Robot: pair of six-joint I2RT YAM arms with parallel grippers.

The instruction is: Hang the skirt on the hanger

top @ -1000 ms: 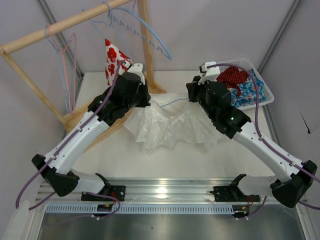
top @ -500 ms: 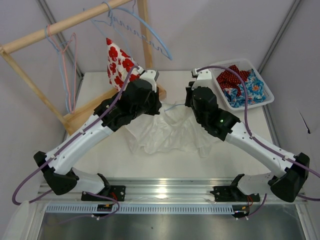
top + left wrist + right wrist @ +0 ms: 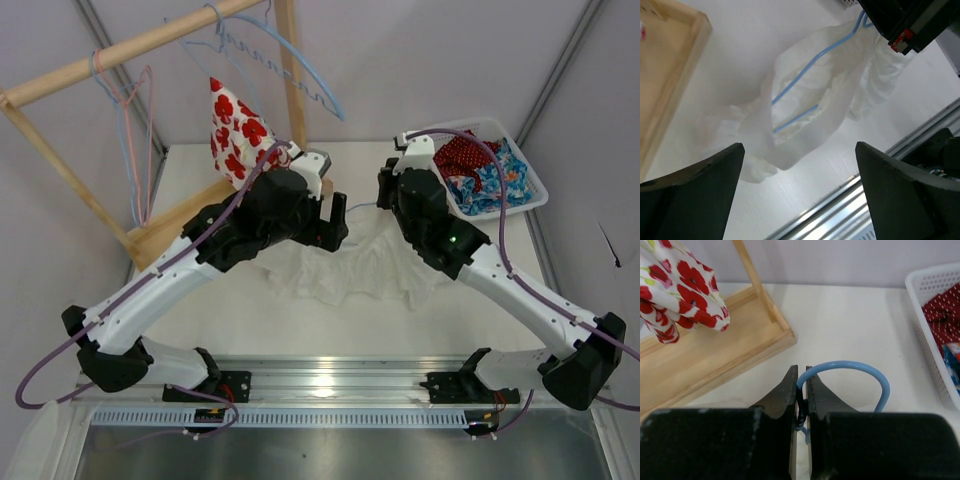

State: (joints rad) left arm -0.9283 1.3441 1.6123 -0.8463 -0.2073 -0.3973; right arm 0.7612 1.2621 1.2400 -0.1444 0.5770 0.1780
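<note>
Two grippers — left gripper [image 3: 799,146] spread wide | right gripper [image 3: 801,371] clamps hanger [image 3: 860,365] | skirt [image 3: 805,135] over hanger

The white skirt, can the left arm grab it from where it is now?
Probably yes. The left gripper hangs open right above the skirt, with nothing between them. The right gripper only pinches the blue hanger by its hook.

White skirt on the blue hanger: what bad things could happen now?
1. The left gripper is open and holds nothing, so the white skirt, draped loosely over the blue hanger, might slide off if lifted.
2. The right gripper pinches only the thin hook, which could twist or slip.
3. The wooden rack base is close, so the cloth might snag on it.
</note>
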